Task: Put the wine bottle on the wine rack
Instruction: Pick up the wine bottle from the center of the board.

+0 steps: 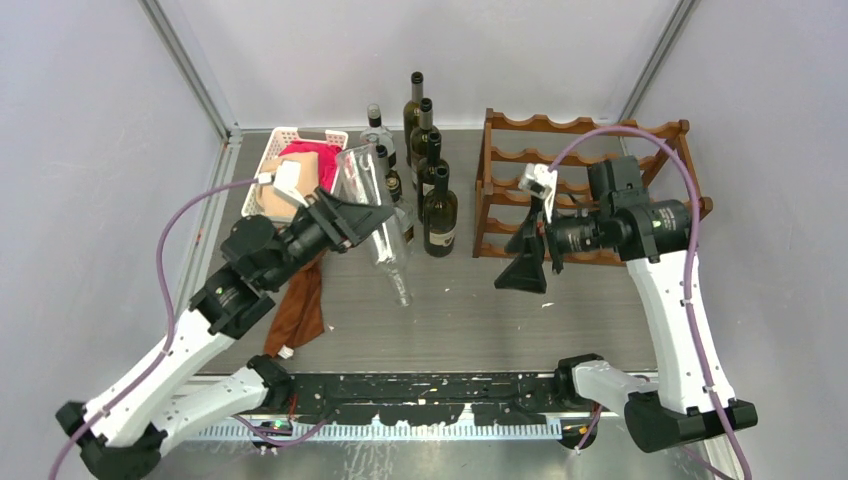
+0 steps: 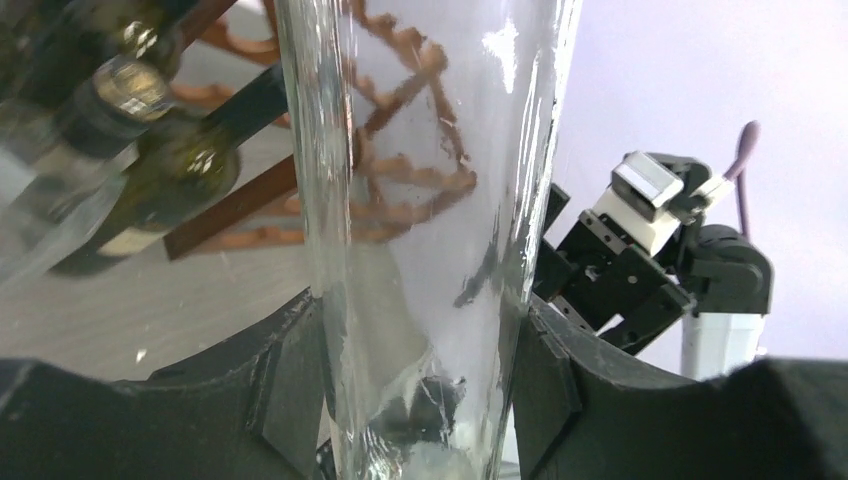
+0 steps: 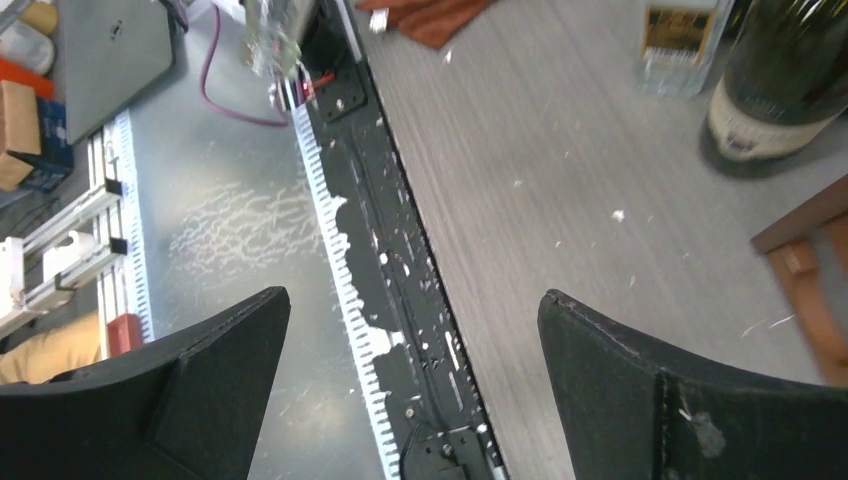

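Note:
My left gripper (image 1: pixel 362 216) is shut on a clear glass wine bottle (image 1: pixel 378 225) and holds it tilted above the table, base up and back, neck pointing down and forward. In the left wrist view the bottle (image 2: pixel 430 200) fills the gap between both fingers (image 2: pixel 290 390). The reddish-brown wine rack (image 1: pixel 590 165) stands at the back right with no bottles in it. My right gripper (image 1: pixel 527 258) is open and empty, just in front of the rack's left end, with its jaws wide apart in the right wrist view (image 3: pixel 415 300).
Several dark bottles (image 1: pixel 439 212) and a clear one (image 1: pixel 377 130) stand between the held bottle and the rack. A white basket (image 1: pixel 283 150) with red and pink items sits at the back left. A brown cloth (image 1: pixel 302 308) lies under my left arm.

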Robot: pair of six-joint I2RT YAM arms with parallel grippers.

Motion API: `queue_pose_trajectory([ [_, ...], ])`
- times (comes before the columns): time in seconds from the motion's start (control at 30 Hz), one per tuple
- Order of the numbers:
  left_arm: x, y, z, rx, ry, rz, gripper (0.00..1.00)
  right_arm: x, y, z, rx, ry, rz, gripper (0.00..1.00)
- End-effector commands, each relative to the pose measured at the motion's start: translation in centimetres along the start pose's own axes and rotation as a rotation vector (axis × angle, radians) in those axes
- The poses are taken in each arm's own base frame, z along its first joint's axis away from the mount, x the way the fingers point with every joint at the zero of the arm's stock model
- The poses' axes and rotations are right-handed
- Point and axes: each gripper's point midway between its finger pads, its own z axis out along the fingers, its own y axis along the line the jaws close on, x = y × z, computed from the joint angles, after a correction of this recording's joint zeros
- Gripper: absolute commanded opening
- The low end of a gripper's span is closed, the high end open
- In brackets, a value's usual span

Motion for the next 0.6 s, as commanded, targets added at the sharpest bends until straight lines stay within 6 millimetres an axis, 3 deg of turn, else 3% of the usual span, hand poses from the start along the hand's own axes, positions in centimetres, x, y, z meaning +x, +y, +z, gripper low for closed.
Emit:
queue_pose_trajectory([
  [0.0,-5.2,-7.9,1.9,0.142,-0.242,0.148,0.0,-5.2,2.1,-1.5,-0.015,-0.101,-0.062,1.0],
  [0.1,-6.1,-9.6,4.0,0.122,-0.327,0.132,0.01,-8.0,2.7,-2.4,0.009,-0.162,-0.076,1.0],
  [0.23,-7.0,-9.9,7.0,0.06,-0.398,0.026,0.0,-12.0,2.4,-3.3,0.073,-0.292,-0.115,1.0],
  [0.4,-7.3,-9.8,10.3,0.012,-0.436,-0.124,0.01,-13.4,-0.6,-3.2,0.184,-0.351,-0.104,1.0],
  [0.57,-7.4,-10.0,12.3,-0.037,-0.451,-0.191,0.01,-14.2,-2.5,-2.4,0.204,-0.383,-0.077,1.0],
])
